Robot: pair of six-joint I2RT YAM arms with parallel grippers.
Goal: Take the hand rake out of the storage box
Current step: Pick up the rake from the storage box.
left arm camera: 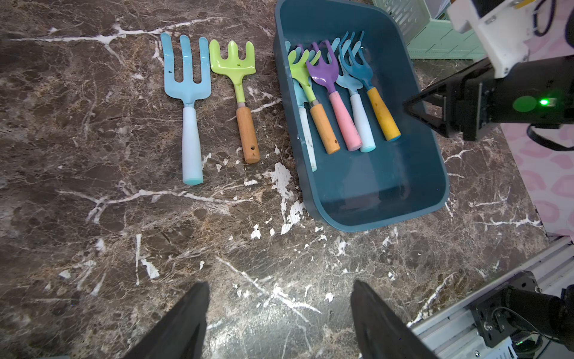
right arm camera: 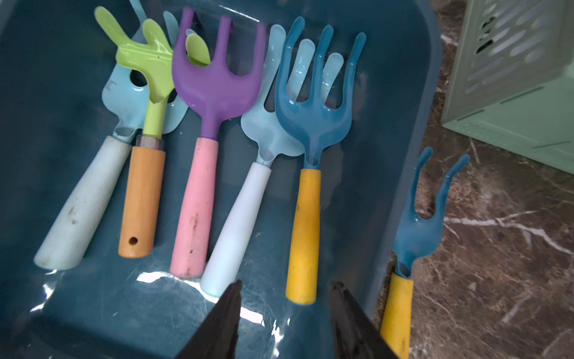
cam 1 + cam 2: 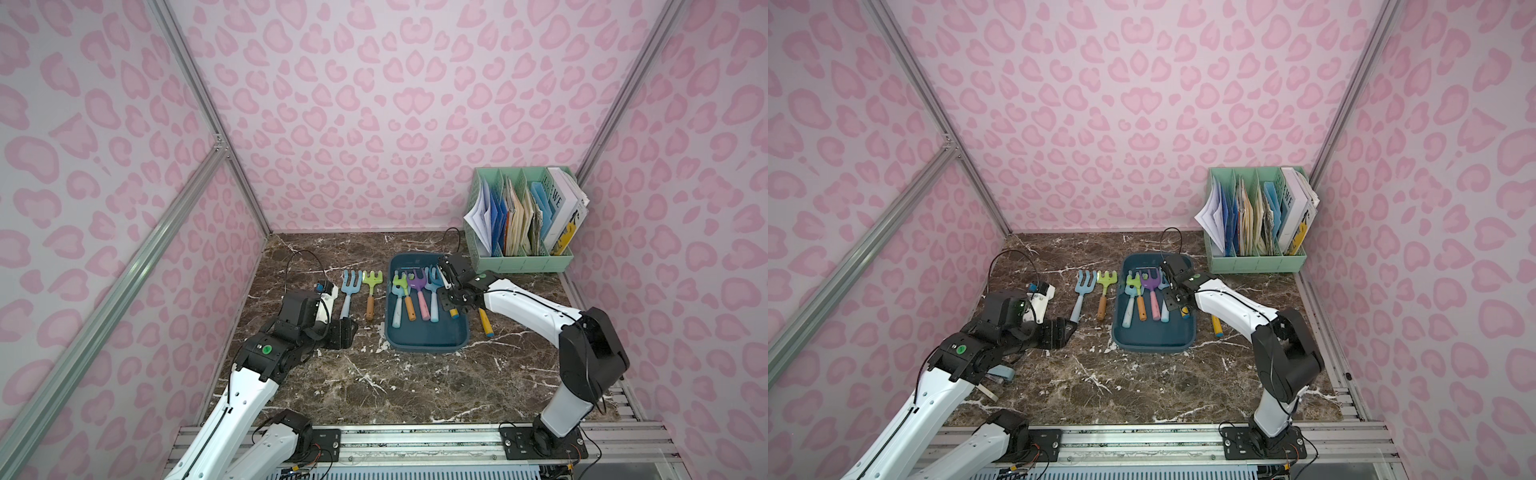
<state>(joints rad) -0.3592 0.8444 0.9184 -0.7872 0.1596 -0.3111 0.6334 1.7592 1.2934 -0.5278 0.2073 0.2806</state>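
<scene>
in both top views the right arm hides the yellow-handled rake's head on the desk. the right wrist view crops its handle.

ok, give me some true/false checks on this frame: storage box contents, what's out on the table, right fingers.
1. Five hand tools lie in the storage box. True.
2. The purple fork has a yellow handle. False: its handle is pink.
3. A light-blue fork and a green rake lie on the marble table, on the box's left-arm side. True.
4. The right gripper grips a tool. False: its fingers stand apart above the box, holding nothing.
5. The mint-green file rack is empty. False: it holds papers and booklets.
6. A yellow-handled blue fork lies on the table outside the box. True.
</scene>
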